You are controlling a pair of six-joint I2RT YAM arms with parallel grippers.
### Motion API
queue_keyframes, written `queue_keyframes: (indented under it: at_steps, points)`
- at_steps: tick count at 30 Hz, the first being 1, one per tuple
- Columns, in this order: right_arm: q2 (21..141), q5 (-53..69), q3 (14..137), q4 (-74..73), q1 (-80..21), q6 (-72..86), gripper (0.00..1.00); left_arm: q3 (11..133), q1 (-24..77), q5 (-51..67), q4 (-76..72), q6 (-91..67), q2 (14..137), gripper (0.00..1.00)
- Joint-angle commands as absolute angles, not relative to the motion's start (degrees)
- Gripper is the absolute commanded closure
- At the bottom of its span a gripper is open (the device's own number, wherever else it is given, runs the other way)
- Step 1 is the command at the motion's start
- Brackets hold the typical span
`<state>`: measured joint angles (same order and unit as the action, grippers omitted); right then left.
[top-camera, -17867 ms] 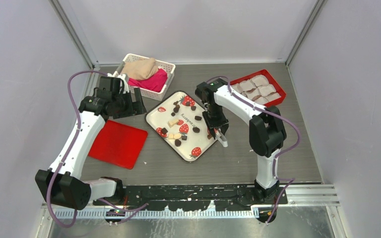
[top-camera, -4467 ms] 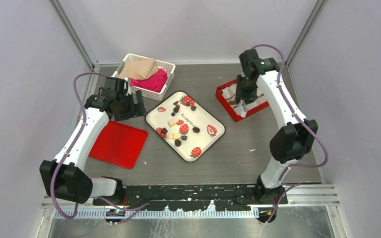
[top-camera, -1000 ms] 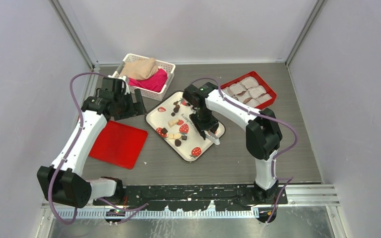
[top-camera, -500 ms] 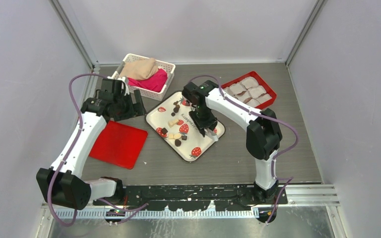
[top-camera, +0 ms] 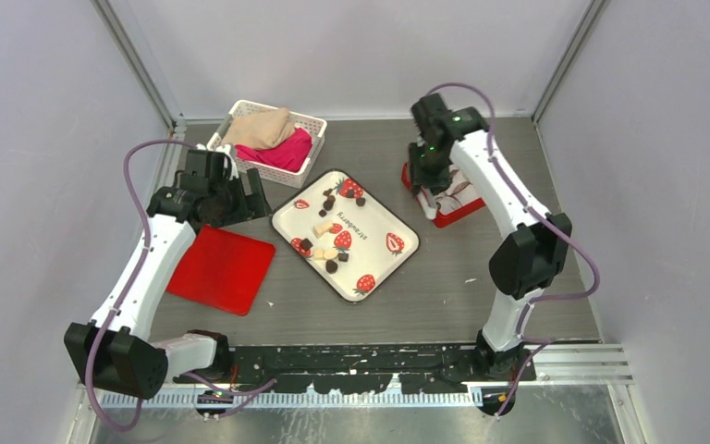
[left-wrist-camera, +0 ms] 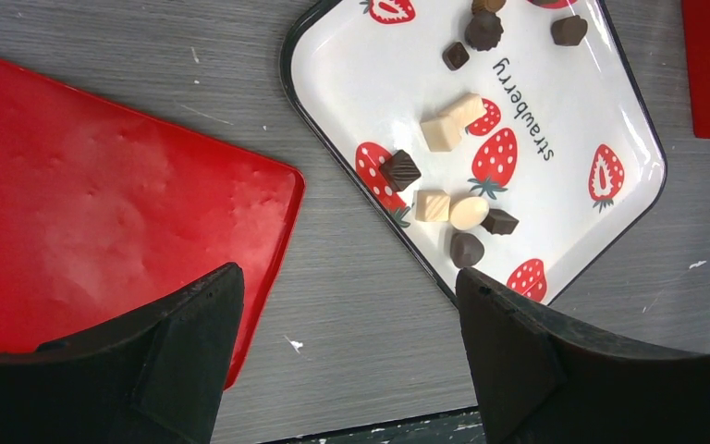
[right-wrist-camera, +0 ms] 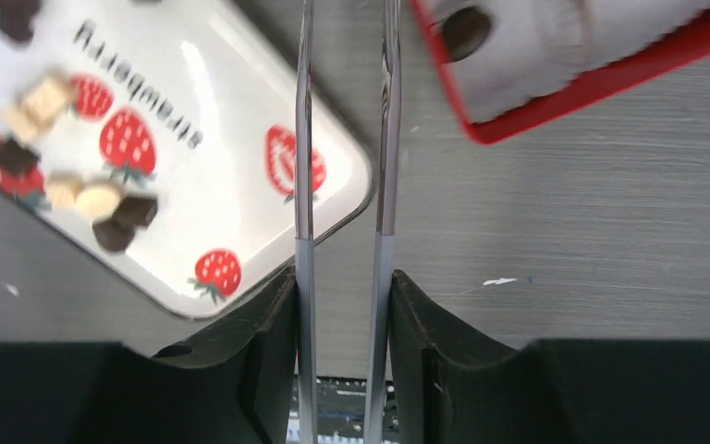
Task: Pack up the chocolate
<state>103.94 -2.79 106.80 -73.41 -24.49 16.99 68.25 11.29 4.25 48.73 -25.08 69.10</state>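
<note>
The tongs (right-wrist-camera: 303, 139) are clamped between the right gripper's (right-wrist-camera: 344, 305) fingers, their tips cut off above. One chocolate (right-wrist-camera: 467, 28) is seen, blurred, in the red box (right-wrist-camera: 610, 81); others lie on the strawberry tray (left-wrist-camera: 351, 92). The left gripper (left-wrist-camera: 347, 287) is held wide apart.
</note>
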Motion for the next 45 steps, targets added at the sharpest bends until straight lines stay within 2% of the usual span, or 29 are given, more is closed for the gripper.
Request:
queue_keyframes:
  at_steps: [1, 5, 14, 28, 39, 45]
  points:
    - [103.1, -1.2, 109.5, -70.2, -16.9, 19.4, 0.99, 68.2, 11.4, 3.6, 48.3, -25.1, 67.1, 0.15]
    - [105.6, 2.6, 111.7, -67.1, -11.2, 20.6, 0.99, 68.2, 11.4, 3.2, 48.6, -25.0, 66.7, 0.15]
    - [117.5, 2.1, 122.2, -68.8, -7.8, 19.9, 0.97, 68.2, 11.4, 2.0, 48.9, -24.9, 66.7, 0.15]
    - [124.4, 1.9, 124.8, -68.3, -5.5, 20.0, 0.9, 69.7, 11.5, 0.4, 50.4, -24.2, 67.0, 0.15]
    - [125.2, 2.7, 125.0, -68.4, -5.4, 20.1, 0.61, 70.4, 11.4, 0.4, 50.9, -24.2, 67.3, 0.15]
    - [124.5, 2.9, 125.2, -68.3, -5.4, 19.9, 0.55, 70.4, 11.4, 0.8, 50.9, -24.4, 67.1, 0.15]
